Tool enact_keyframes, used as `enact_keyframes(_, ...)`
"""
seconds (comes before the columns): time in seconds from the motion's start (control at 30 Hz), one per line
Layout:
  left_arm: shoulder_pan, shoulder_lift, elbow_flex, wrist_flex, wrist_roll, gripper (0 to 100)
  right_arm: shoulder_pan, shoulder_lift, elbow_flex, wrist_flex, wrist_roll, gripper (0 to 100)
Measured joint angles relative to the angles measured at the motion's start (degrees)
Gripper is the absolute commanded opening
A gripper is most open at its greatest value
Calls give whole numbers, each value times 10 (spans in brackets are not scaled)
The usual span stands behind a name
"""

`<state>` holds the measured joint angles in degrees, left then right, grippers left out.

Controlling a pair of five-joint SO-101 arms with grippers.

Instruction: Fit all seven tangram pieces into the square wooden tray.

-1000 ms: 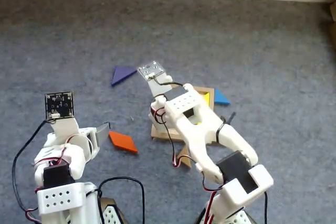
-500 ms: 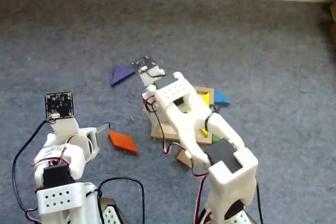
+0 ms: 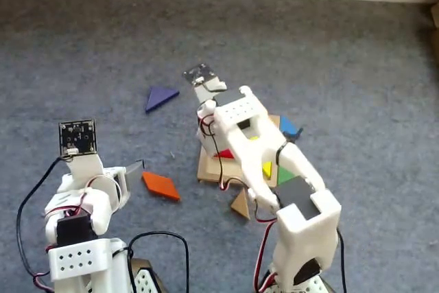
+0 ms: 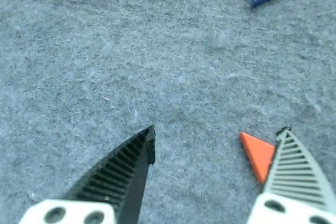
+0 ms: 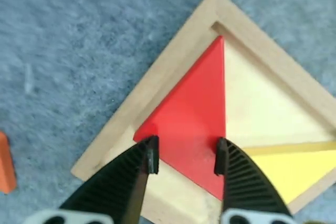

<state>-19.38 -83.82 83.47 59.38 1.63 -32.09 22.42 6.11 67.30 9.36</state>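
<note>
One red triangle lies in the left side of the tray, an edge along the wall, straight beneath my right claw, its tips slightly spread, pinching nothing.

White plastic shells on left arm and right arm, black motors, red and black cables. Black ribbed fingers on right gripper; left gripper with one black, one pale, perhaps grey.
</note>
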Motion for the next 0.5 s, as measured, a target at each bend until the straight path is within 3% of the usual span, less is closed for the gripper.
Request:
enact_keyframes(0.13,0,0,0,0,0,347,4,7,-24,23,2,179)
enact_keyframes(0.37,0,0,0,0,0,347,2,-20,-18,45,4,340)
enact_keyframes(0.5,0,0,0,0,0,347,-7,-19,-17,52,-10,344)
